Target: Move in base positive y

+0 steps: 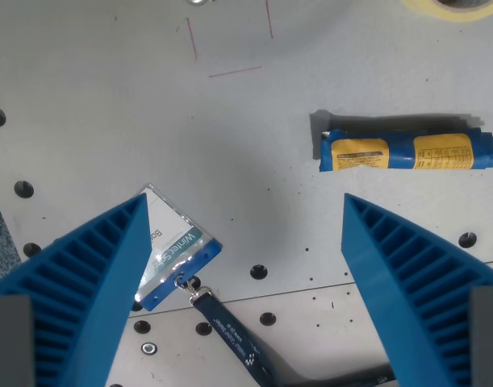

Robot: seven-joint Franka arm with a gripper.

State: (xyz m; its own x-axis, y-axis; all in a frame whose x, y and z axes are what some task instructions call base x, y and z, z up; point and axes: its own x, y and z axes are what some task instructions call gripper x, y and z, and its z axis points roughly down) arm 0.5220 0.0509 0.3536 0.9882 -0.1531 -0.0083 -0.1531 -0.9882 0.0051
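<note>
My gripper (244,211) is open and empty, its two blue ribbed fingers (85,274) spread wide at the bottom of the wrist view, hovering above a grey perforated table (149,121). A rolled blue and yellow packet (407,151) lies flat on the table at the wrist view's right, above the right finger and apart from it. A clear badge holder with a card (175,251) lies beside the left finger, partly hidden by it, with a blue lanyard strap (230,339) running down from it.
Thin red pen marks (230,48) are drawn on the table near the top. The edge of a roll of pale tape (456,8) shows at the top right corner. Several bolt holes (259,272) dot the table.
</note>
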